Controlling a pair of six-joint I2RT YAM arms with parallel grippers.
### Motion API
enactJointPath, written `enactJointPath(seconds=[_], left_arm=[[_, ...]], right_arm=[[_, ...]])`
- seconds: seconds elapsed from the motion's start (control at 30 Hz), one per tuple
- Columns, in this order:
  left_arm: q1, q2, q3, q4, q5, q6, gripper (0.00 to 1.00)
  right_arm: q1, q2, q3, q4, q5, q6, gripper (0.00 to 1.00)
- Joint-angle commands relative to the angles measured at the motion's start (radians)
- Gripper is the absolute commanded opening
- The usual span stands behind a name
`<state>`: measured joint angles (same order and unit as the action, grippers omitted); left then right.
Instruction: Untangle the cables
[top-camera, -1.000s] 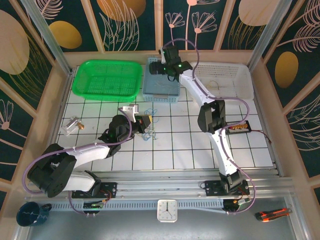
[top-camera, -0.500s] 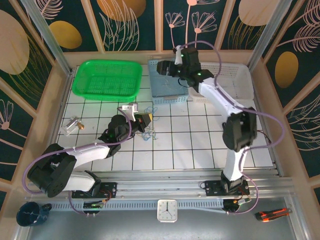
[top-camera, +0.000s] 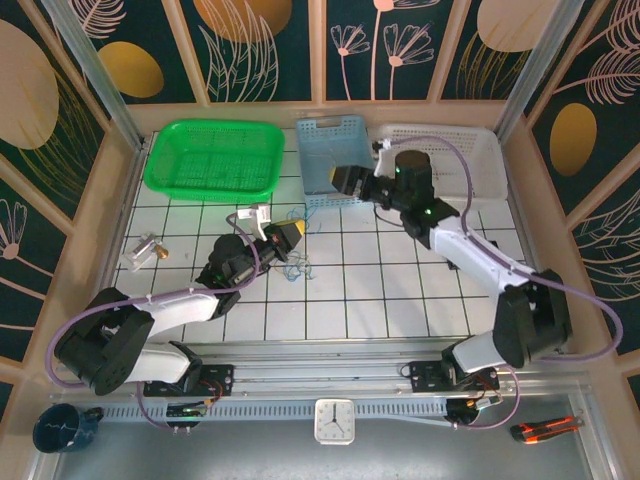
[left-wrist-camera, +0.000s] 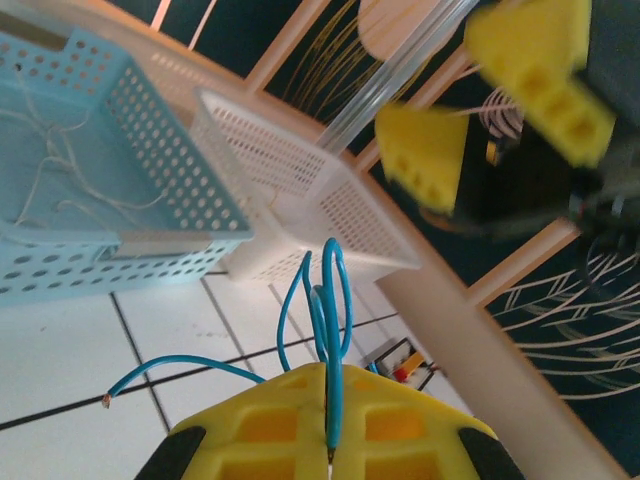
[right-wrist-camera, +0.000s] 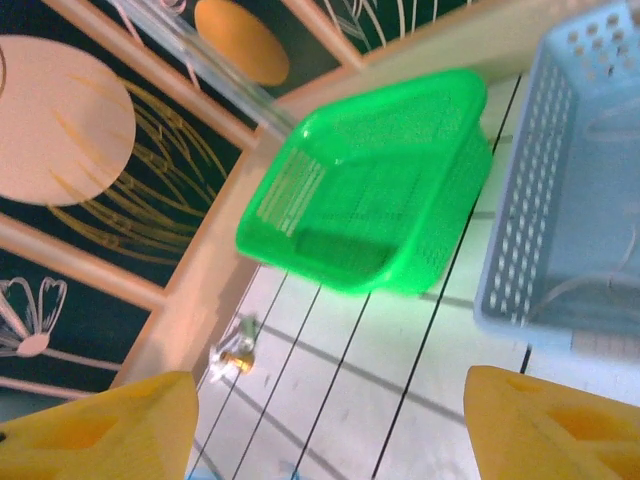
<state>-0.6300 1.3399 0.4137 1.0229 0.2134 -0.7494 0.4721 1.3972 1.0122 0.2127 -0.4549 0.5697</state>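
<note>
A white tiled table (top-camera: 400, 290) with dark grid lines sits inside wood-framed walls patterned with leaves and flowers. Along its far edge stand a green basket (top-camera: 212, 158), a light blue basket (top-camera: 330, 150) and a white basket (top-camera: 470, 150).

The left gripper (top-camera: 291, 234) hovers well above the middle of the table. In the left wrist view its yellow fingers (left-wrist-camera: 270, 420) are pressed together, pinching a blue cable (left-wrist-camera: 327, 300) that rises from between them in narrow loops, with one loose end trailing left over the tiles. From above, the remaining blue cables (top-camera: 296, 264) lie in a loose tangle on the tiles just beside that gripper. Thin pale wires (left-wrist-camera: 45, 165) lie inside the light blue basket.

The right gripper (top-camera: 347, 181) hangs over the near rim of the light blue basket. Its fingers (right-wrist-camera: 100, 435) are spread wide apart with nothing between them, and they look toward the green basket. A small metal piece (top-camera: 145, 250) rests near the table's left edge.
</note>
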Motion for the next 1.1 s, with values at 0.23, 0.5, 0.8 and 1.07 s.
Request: enactJointPath(seconds=[0.23, 0.5, 0.8, 1.07], left_arm=[[0.003, -0.042, 0.000, 0.184, 0.012, -0.065, 0.00], [0.003, -0.044, 0.020, 0.173, 0.011, -0.062, 0.00], [0.004, -0.045, 0.021, 0.176, 0.011, -0.062, 0.00], [0.003, -0.048, 0.015, 0.183, -0.001, -0.064, 0.00]], right_arm=[[0.125, -0.209, -0.277, 0.304, 0.046, 0.197, 0.72], [0.197, -0.116, -0.288, 0.431, 0.050, 0.268, 0.65], [0.212, -0.052, -0.291, 0.472, 0.048, 0.295, 0.43], [0.223, -0.021, -0.301, 0.503, 0.044, 0.314, 0.23]])
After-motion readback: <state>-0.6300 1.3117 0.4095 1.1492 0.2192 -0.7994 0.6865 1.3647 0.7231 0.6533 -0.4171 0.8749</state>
